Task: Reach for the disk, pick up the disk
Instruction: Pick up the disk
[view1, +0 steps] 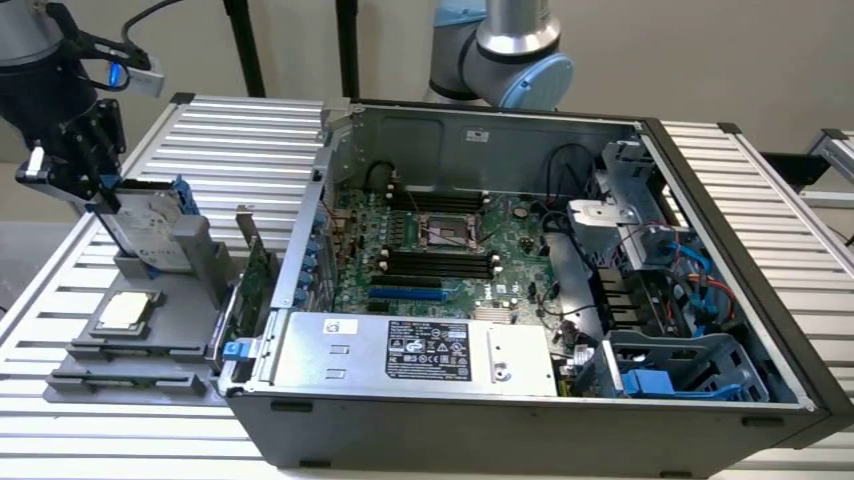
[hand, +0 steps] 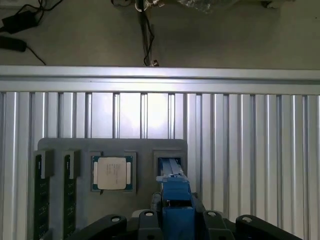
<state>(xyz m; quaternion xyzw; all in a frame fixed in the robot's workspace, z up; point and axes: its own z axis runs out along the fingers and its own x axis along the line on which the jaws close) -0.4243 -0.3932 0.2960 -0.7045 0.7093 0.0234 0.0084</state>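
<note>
The gripper (view1: 104, 198) appears pinched on the top edge of the disk (view1: 147, 228), which stands upright in the grey holder tray (view1: 83, 380) beside the open computer case (view1: 534, 420)

A robotics lab: an opened computer case (view1: 534, 300) sits mid-frame on a slotted aluminium table (view1: 761, 180), a parts fixture (view1: 160, 355) lower left.

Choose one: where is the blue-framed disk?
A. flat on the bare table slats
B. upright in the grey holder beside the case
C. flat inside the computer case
B: the disk stands on edge in the grey holder, outside the case, with the hand at its top.
</note>
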